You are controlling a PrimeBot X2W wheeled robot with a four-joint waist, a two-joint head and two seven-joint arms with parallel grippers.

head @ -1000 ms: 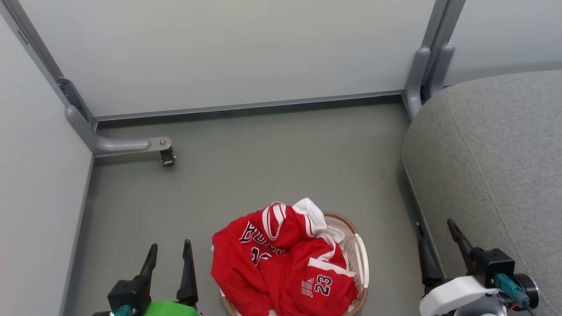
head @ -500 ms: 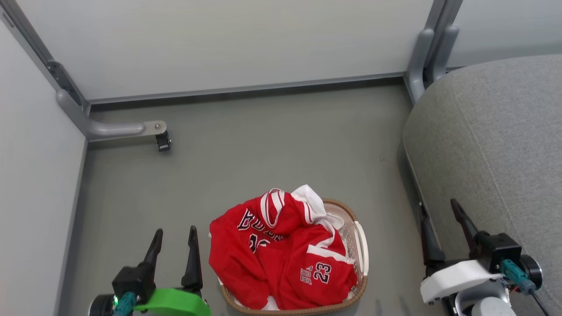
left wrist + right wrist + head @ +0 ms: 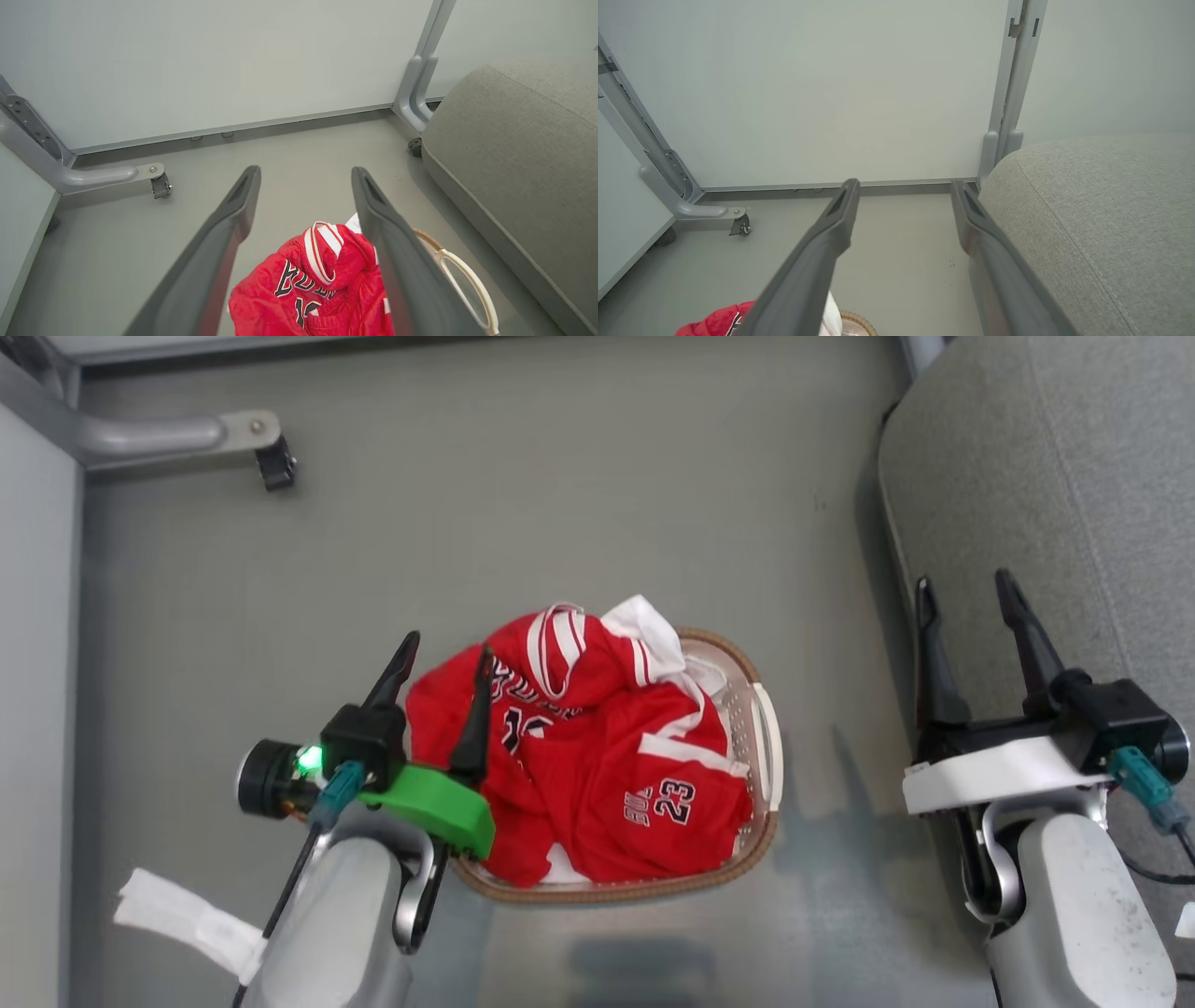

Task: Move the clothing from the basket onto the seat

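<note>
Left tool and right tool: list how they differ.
The left tool hangs over the clothing in the basket; the right tool hangs by the edge of the seat. The left tool wears a green mount, the right tool a white mount. Both stand open, holding nothing.

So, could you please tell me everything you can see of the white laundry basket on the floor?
The oval white perforated plastic basket has a brown woven rim and a white handle loop on the side towards the grey fabric seat. It stands upright on the grey floor, apart from the seat. Red clothing with white trim heaps inside it, spilling over its left rim and hiding most of the interior. The open left hand hangs above that side; contact cannot be told.
</note>
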